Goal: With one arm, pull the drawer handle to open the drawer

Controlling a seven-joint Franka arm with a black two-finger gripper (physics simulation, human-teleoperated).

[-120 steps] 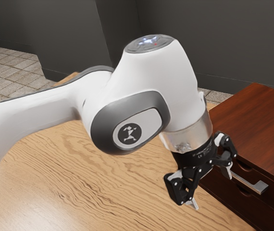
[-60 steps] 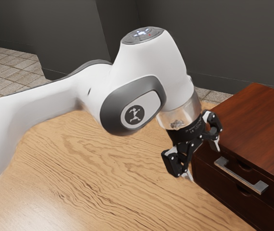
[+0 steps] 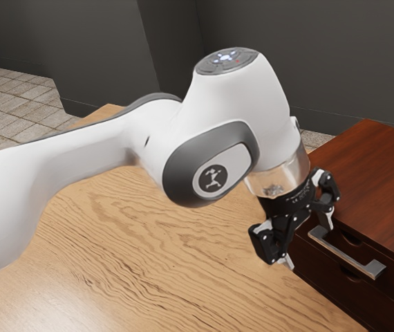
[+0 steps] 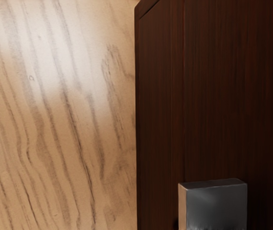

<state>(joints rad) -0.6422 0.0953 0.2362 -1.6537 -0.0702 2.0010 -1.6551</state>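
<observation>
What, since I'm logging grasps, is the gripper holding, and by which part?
Nothing. The gripper is open at the end of the drawer handle, not closed on it.

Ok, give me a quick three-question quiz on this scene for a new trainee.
1. True or false: the gripper is shut on the drawer handle.
2. What does the dark wooden cabinet stand on? A. a wooden table B. a tiled floor C. a metal shelf
3. Fill in: the drawer handle is a ____ metal bar.
Key: 1 false, it is open near the handle's end. 2 A. 3 grey.
</observation>
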